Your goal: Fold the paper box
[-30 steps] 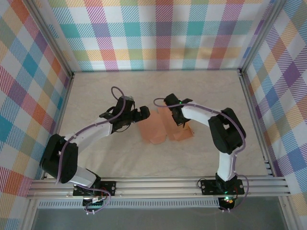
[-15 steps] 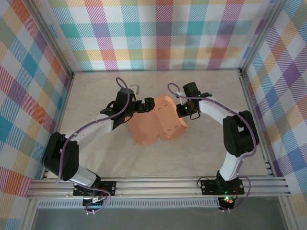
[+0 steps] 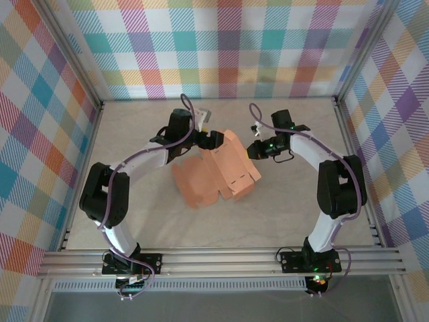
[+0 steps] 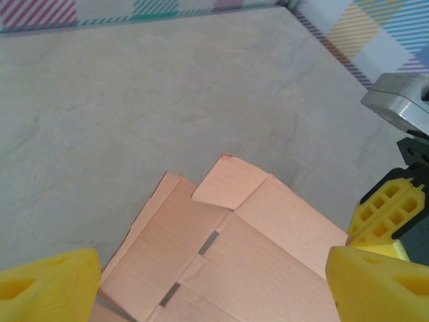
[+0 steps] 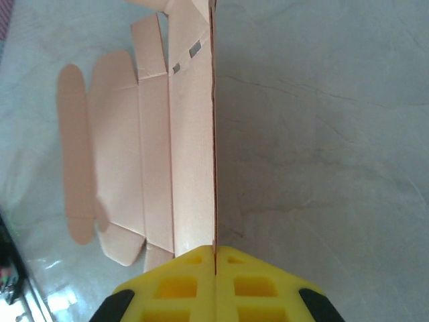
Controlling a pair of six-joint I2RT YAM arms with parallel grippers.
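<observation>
My right end effector (image 5: pixel 214 253) pinched one raised panel of the paper box (image 3: pixel 214 173); my left end effector (image 3: pixel 213 139) hung open over it. Most of it lay flat, so I judged the folding barely started.

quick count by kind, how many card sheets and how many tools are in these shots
paper box: 1
tools: 2 (left tool, right tool)
total: 3
</observation>
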